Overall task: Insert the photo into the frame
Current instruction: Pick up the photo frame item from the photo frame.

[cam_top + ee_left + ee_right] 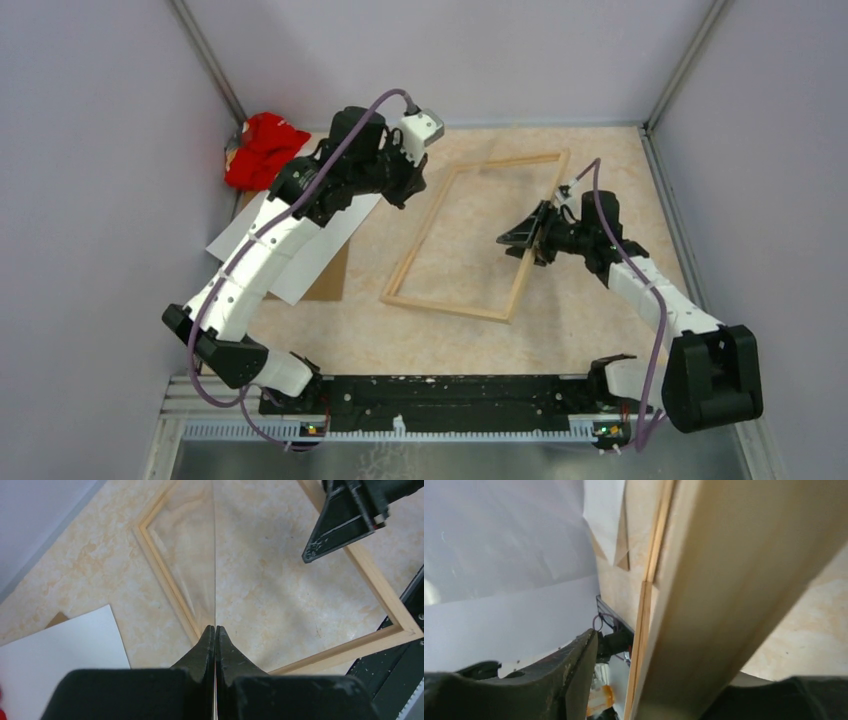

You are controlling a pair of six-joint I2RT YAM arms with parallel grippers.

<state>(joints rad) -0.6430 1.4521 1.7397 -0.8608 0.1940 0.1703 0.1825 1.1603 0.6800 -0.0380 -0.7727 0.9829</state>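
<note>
The light wood frame (420, 235) is tilted, its right side raised off the table. My left gripper (405, 190) is at its far left part, shut on the edge of a thin clear pane (214, 555), seen edge-on in the left wrist view, fingertips (215, 627) pressed together on it. The photo (335, 235) lies whitish back up on the brown backing board (330, 285), left of the frame and partly under my left arm; it also shows in the left wrist view (60, 650). My right gripper (520, 240) is open and straddles the frame's right rail (704, 580), with a gap beside its left finger (574, 670).
A red cloth (265, 150) lies in the far left corner. Enclosure walls and metal posts stand on three sides. The black base rail (450, 395) runs along the near edge. The right gripper's finger (340, 525) hangs over the frame in the left wrist view.
</note>
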